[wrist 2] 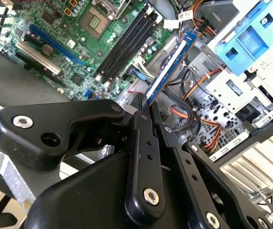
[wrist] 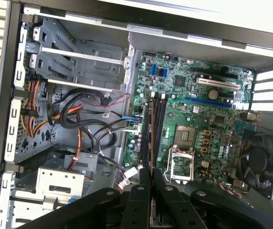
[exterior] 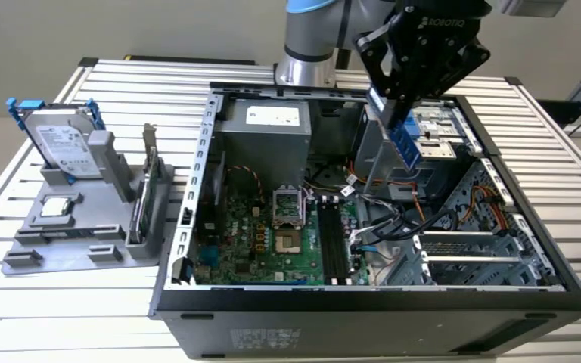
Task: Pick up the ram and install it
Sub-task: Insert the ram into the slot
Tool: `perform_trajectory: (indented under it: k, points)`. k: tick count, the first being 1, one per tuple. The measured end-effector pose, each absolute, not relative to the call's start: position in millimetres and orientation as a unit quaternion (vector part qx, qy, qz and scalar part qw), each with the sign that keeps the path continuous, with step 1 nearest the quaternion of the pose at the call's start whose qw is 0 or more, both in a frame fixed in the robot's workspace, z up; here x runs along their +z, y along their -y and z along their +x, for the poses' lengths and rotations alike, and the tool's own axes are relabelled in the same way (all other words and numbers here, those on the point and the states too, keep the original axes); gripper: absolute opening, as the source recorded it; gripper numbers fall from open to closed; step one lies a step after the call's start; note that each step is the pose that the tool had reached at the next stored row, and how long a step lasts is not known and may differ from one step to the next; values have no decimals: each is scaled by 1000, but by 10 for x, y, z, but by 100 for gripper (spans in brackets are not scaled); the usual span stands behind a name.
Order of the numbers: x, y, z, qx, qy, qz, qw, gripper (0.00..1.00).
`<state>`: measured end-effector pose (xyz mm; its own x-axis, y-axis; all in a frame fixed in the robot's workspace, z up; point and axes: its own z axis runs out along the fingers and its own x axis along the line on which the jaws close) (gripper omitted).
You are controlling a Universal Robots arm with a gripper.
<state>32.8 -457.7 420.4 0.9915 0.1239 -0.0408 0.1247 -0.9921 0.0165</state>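
End effector clamped on ram above open case; stick apparently tilted, risks snagging cables.

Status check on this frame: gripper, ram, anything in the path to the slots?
Gripper shut on the ram, held above the open computer case. Ram not yet seated; memory slots bare. Loose cables lie beside the slots, not across them.

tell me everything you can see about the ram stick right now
The ram is a long, thin blue circuit-board stick with small dark chips along its face. The hand is shut around the stick's middle, and the rest hangs free, touching nothing else. In the exterior view it tilts edge-down above the open computer case, over the cables beside the motherboard, not yet seated.
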Motion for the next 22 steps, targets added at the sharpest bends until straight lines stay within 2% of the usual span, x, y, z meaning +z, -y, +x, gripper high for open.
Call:
perform_trajectory:
  k: [22]
  points:
    - [4187,4578,329,-16,-55,998,9,0]
